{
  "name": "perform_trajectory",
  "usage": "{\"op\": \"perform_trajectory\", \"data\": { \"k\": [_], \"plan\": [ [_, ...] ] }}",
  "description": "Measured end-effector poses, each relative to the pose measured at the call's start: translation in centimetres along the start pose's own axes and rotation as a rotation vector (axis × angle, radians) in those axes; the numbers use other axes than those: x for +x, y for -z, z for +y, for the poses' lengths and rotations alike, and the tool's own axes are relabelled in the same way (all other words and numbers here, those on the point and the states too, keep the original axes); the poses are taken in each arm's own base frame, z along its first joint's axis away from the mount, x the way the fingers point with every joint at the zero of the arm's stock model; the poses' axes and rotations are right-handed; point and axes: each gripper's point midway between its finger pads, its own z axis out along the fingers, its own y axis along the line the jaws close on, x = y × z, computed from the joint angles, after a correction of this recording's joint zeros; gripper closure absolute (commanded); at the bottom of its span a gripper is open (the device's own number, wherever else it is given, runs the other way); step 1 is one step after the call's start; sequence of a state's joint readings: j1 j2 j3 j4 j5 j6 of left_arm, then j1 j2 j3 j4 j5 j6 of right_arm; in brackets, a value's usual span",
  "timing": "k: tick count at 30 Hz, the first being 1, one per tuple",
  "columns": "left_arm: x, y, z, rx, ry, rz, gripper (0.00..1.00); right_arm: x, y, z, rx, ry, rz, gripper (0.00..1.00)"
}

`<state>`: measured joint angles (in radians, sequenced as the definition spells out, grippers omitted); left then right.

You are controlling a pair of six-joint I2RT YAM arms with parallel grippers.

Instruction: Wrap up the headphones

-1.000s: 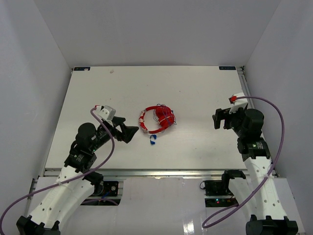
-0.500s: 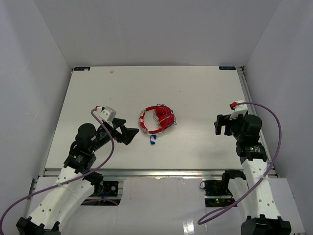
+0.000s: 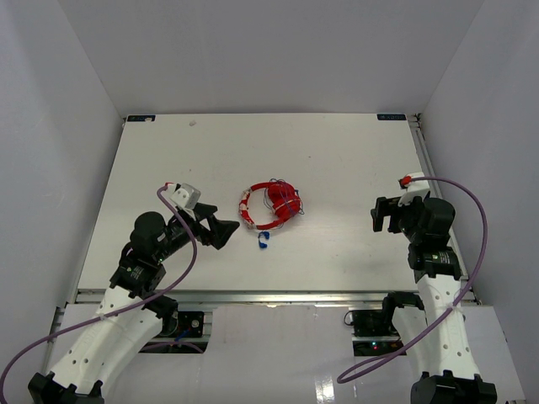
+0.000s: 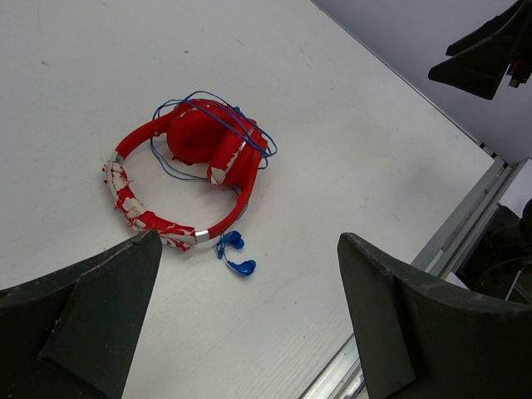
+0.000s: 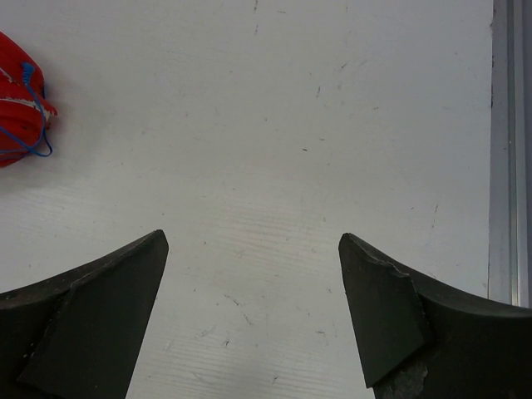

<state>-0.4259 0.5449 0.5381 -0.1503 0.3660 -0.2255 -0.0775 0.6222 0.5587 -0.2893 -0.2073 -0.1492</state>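
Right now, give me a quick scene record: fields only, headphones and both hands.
headphones: lying on the table, about mid-table, ear cups folded in
cable: looped loosely around the ear cups
plug: blue, on the table just outside the headband
left hand: open, empty, left of the headphones, not touching
right hand: open, empty, well off to the right
held: nothing

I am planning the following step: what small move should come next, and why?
Probably just draw the left tool back to rest. The cable already loops around the ear cups of the headphones, only the blue plug lies loose beside the headband, and it and the right tool are open, empty.
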Motion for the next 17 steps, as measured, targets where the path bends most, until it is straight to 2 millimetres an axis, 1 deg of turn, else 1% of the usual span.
{"op": "perform_trajectory", "data": {
  "k": [17],
  "plan": [
    [0.01,0.0,-0.02,0.001,0.0,0.0,0.02,0.0,0.03,0.02,-0.005,-0.004,-0.002,0.1]
  ]
}}
